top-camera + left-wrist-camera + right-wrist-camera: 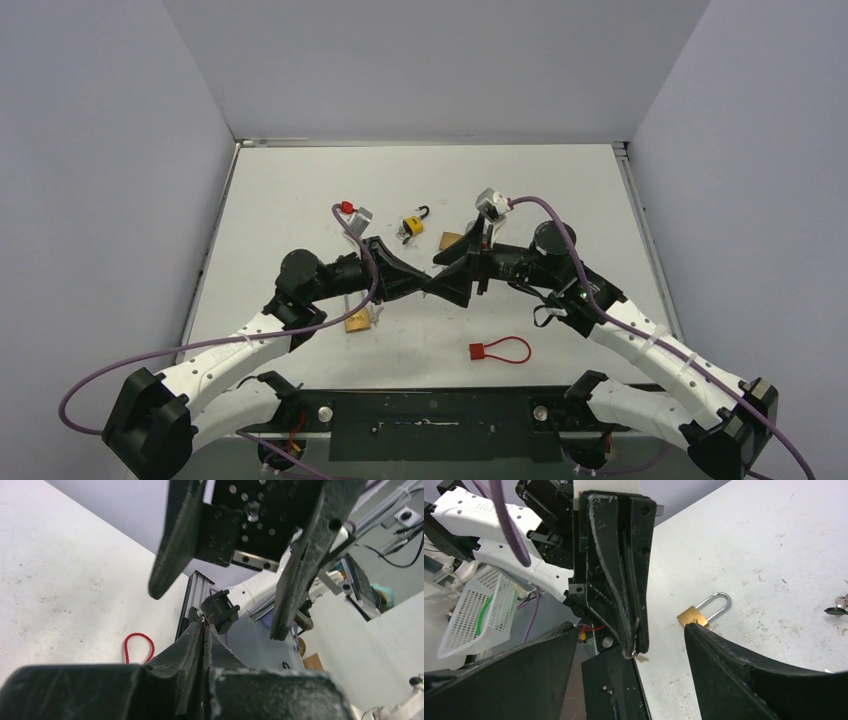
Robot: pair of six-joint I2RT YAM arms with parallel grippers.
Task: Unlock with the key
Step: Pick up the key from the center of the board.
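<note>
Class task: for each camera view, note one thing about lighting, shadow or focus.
Top external: even, soft light, only faint shadows on the table. Left wrist: left gripper dark and slightly blurred up close; red loop clearer. Right wrist: brass padlock fairly sharp on the brightly lit table.

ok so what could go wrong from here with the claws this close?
1. The left claw is shut between the fingers of the open right claw; a misaligned close could clash them.
2. Only a sliver of metal shows at the left tip, maybe the key; so thin a pinch could slip in a handover.
3. The brass padlock lies loose on the table, unheld; it may slide under a key.
</note>
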